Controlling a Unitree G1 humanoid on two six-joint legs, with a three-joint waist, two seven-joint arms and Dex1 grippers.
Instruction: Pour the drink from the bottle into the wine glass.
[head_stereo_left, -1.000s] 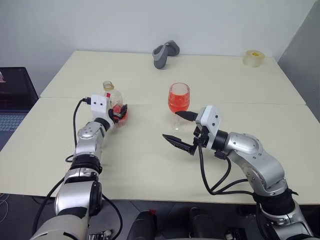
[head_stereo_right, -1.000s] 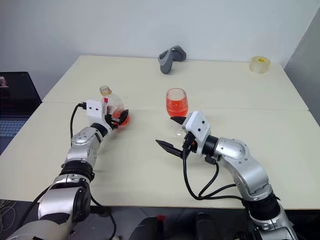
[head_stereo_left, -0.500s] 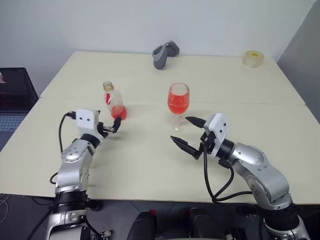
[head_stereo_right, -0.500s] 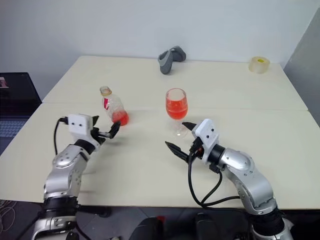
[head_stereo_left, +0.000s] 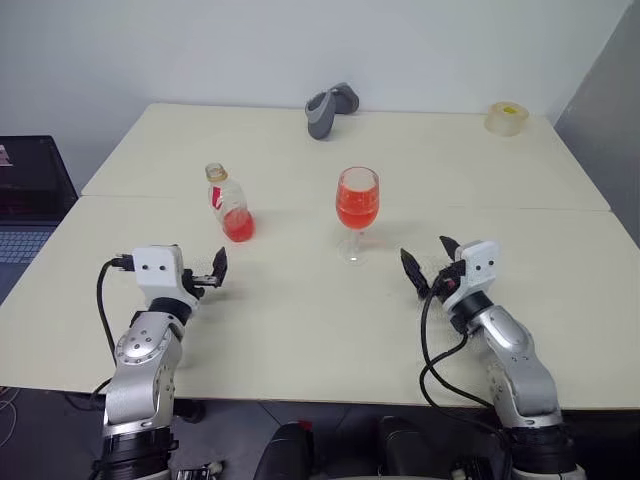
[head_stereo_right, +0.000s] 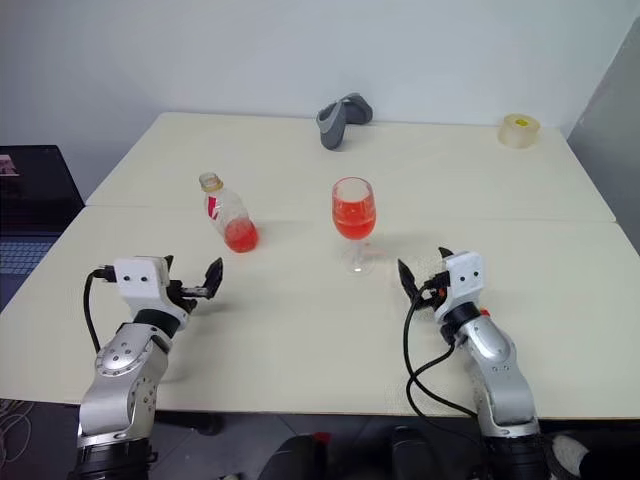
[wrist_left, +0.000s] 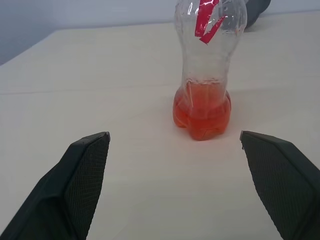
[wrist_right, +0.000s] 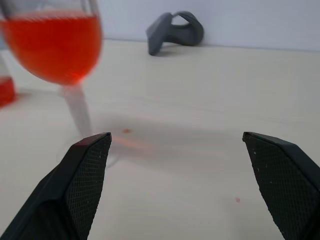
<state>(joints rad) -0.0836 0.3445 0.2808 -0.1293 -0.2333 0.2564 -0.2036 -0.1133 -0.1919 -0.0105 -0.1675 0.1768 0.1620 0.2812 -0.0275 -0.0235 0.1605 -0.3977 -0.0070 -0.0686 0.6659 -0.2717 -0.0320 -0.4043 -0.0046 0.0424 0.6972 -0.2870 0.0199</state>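
Ahead of our left gripper (head_stereo_left: 212, 270), whose jaws stand wide with nothing between them, the bottle (head_stereo_left: 229, 203) sits upright on the table (head_stereo_left: 300, 330), well clear of the fingertips and roughly centred in the gap as the left wrist view shows it; only a shallow pool of the drink (wrist_left: 202, 111) is left in its rounded base, and its neck is uncapped. Further along, the wine glass (head_stereo_left: 357, 209) stands on its foot between our two arms, its bowl holding red-orange liquid to well over half. It lies ahead of our right gripper (head_stereo_left: 432, 262) and off to its inner side, apart from the fingers, and these jaws too are spread wide and empty. We judge the pour done and both arms clear of the things. Little seems left to do beyond keeping both hands away from the stem, since a knock there could tip the glass.
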